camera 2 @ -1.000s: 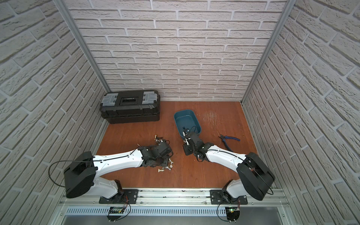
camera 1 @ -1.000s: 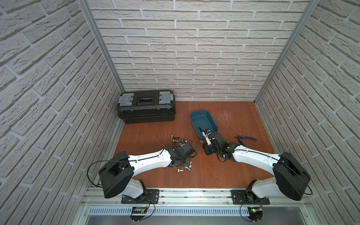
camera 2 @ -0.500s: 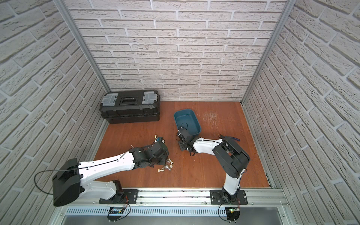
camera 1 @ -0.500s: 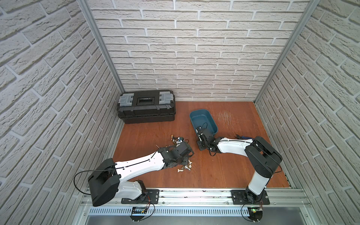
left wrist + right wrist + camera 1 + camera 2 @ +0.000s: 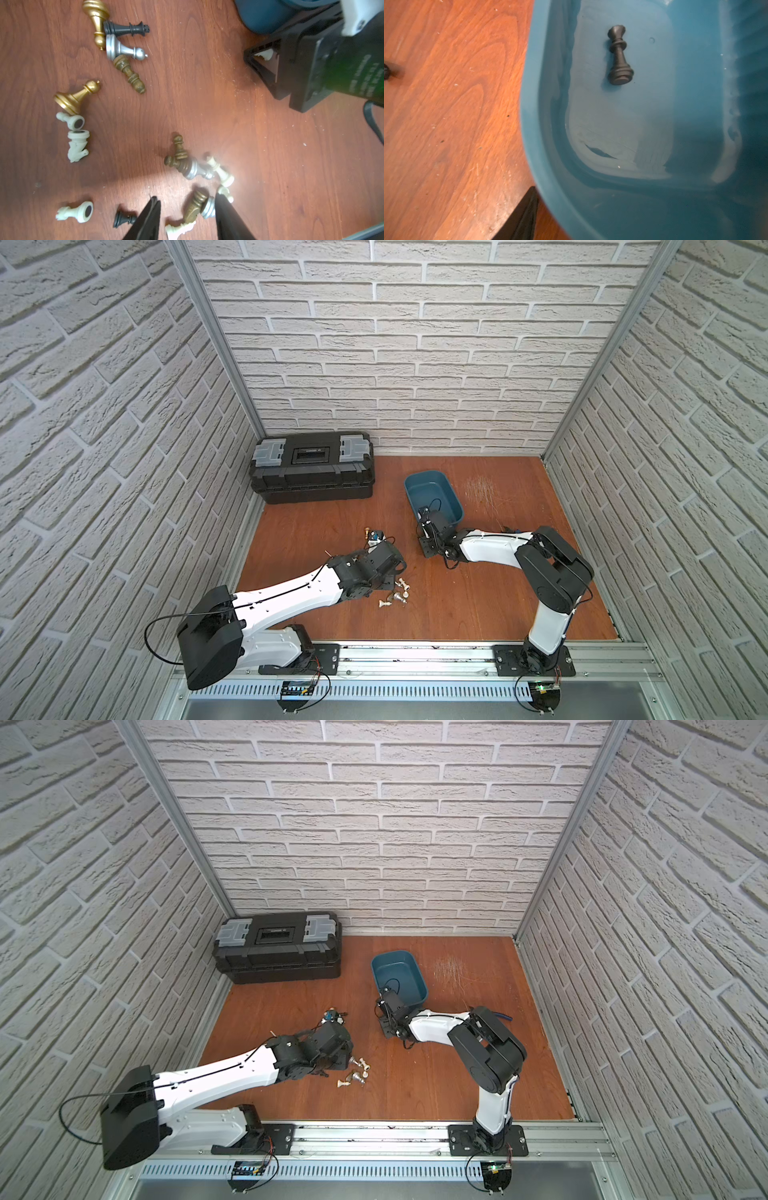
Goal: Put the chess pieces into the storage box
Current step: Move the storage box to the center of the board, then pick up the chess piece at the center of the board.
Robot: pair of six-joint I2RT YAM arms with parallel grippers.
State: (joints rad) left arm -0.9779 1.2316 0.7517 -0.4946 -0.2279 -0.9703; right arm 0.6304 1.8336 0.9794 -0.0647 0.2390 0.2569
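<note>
On the tabletop [image 5: 478, 597] the teal storage box [image 5: 434, 493] stands toward the back. The right end effector [image 5: 424, 537] is at its near corner; it is part open. The left end effector [image 5: 186, 197], jaws apart and gripping nothing, hovers above the scattered chess pieces [image 5: 120, 48]. One black piece [image 5: 619, 56] lies inside the box.

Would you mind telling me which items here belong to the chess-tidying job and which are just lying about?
Job: chess pieces, storage box, black piece already inside it.
Lying about: black toolbox, blue-handled pliers.
</note>
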